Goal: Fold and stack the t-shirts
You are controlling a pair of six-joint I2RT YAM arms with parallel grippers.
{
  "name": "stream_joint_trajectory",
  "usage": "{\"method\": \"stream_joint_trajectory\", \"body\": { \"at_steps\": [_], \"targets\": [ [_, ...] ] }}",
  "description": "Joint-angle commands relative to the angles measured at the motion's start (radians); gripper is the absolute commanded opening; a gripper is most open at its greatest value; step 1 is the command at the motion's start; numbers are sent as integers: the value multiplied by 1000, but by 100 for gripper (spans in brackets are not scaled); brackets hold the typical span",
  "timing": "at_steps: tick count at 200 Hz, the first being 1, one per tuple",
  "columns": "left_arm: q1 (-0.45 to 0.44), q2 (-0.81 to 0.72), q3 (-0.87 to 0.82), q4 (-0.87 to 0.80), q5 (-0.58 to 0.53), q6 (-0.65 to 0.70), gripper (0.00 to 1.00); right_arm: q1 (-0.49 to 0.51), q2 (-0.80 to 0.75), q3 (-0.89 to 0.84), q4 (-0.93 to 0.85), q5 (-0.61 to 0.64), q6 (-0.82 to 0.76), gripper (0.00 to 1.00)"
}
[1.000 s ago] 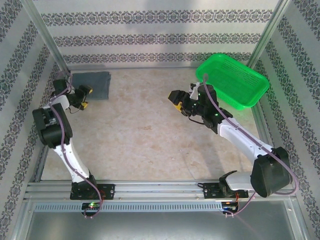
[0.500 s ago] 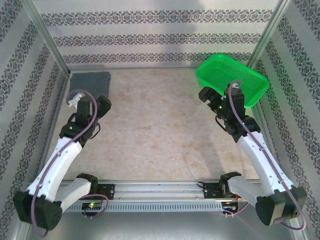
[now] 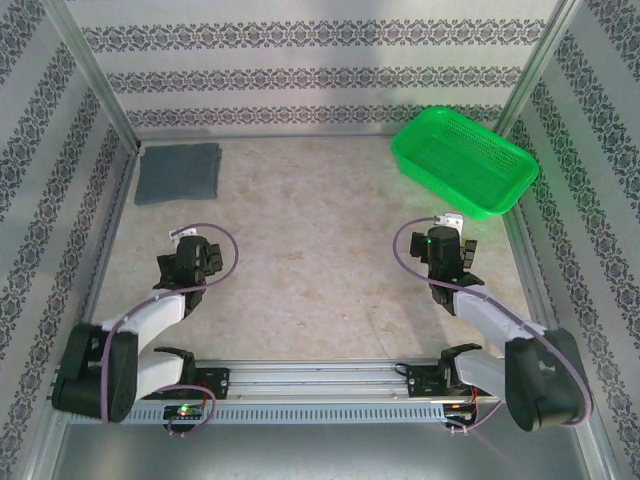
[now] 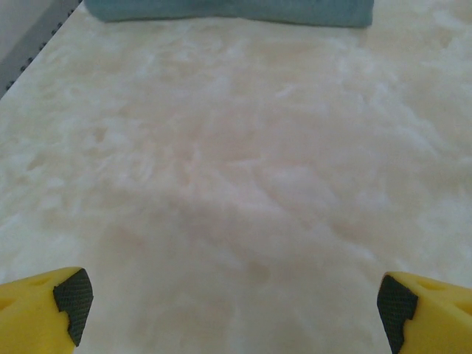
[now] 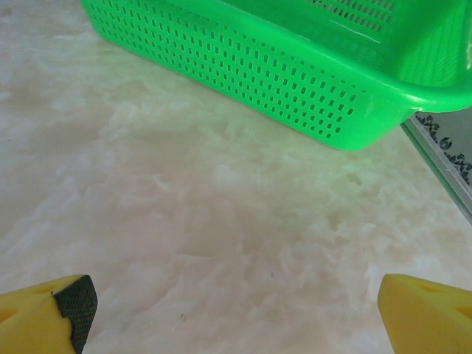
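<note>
A slate-grey t-shirt lies folded into a neat rectangle at the table's back left corner; its near edge also crosses the top of the left wrist view. My left gripper hangs low over bare table at the near left, well short of the shirt, open with nothing between its yellow fingers. My right gripper is at the near right, open and empty over bare table, its fingertips wide apart.
A bright green mesh basket stands at the back right, its perforated wall just ahead of my right gripper. Patterned walls and metal frame posts close in the table on three sides.
Both arms have pulled back from the far side toward the near edge. The left gripper left the folded shirt's side, and the right gripper drew away from the basket.
</note>
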Motion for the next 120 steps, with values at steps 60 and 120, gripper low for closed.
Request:
{"method": "stream_joint_trajectory", "body": {
  "at_steps": [60,120],
  "targets": [
    [140,284,-88,788,316,140,100,-119,232,-27,565,-247,-120,98],
    [144,355,-2,704,363,157,100,-154,365,-15,668,-303,-100,98]
  ]
}}
